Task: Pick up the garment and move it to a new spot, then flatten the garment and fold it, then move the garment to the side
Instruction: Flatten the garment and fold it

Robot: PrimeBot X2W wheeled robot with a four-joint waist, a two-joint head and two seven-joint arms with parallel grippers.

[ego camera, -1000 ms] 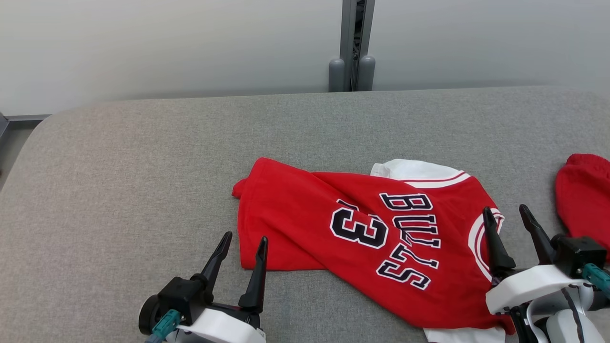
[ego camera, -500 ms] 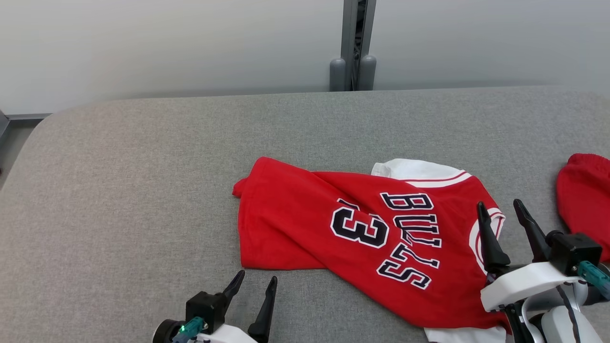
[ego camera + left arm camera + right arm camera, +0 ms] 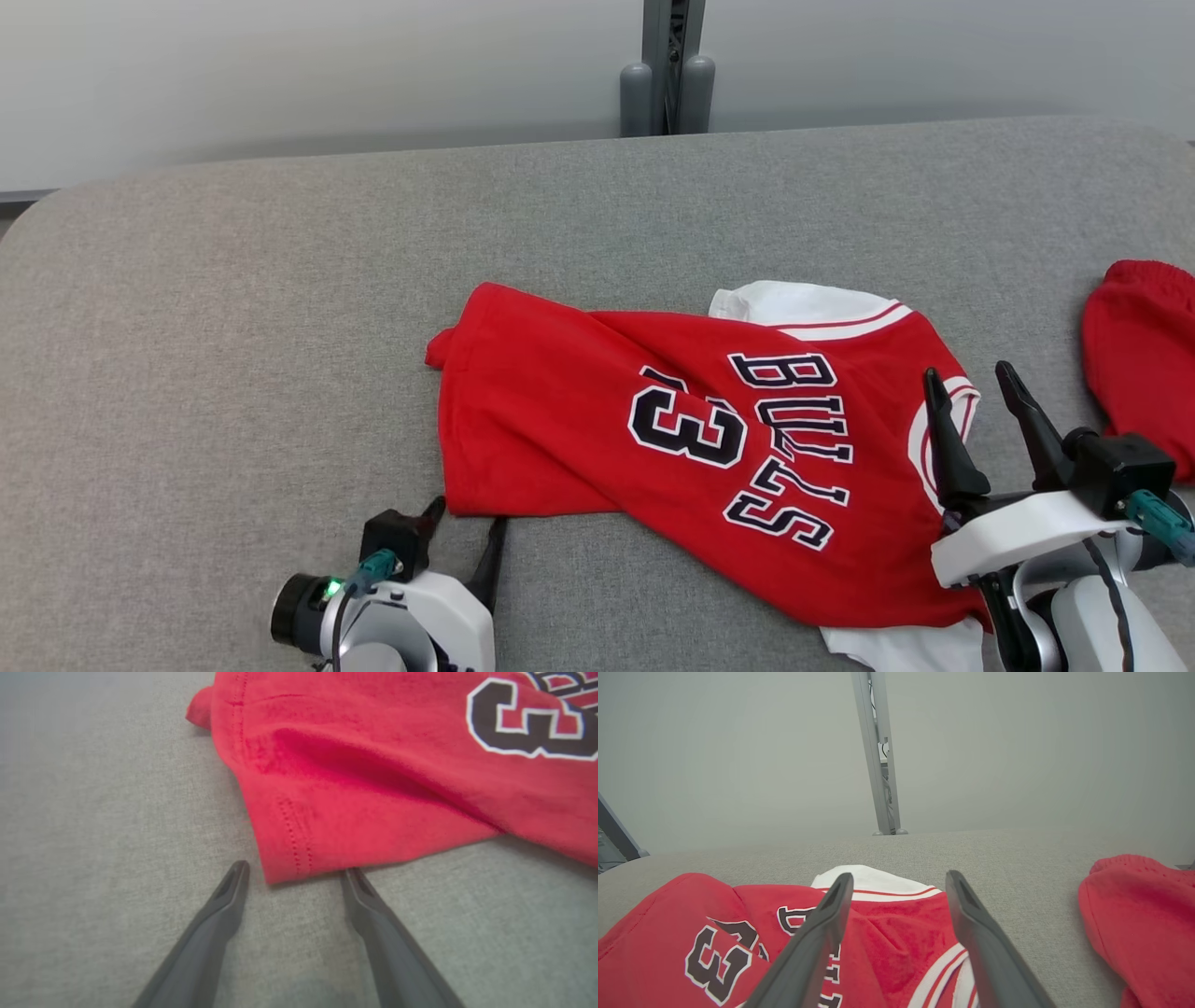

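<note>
Down at the near edge of the grey tabletop (image 3: 233, 327), the left claw (image 3: 296, 870) sits low with its fingers apart, tips straddling the near-left hem corner (image 3: 289, 858) of the red jersey (image 3: 579, 420) and gripping nothing yet. On the robot's right, the right claw (image 3: 967, 371) hangs above the jersey's white-trimmed armhole (image 3: 919, 443), its fingers likewise spread and empty. The garment itself lies rumpled across the middle of the tabletop, number and lettering up. A diagonal fold runs through it, and white fabric peeks out at its far and near edges. A second red cloth (image 3: 1139, 355) sits apart at the right edge; beyond, a grey post (image 3: 666, 65) stands against the pale wall. The pickup looks about to begin, and the risk sits at that hem. If the fingers close too shallow they may pinch one layer only, or nudge the corner away and bunch it. Pressed too low, the tips could catch the tabletop's woven cover instead.
</note>
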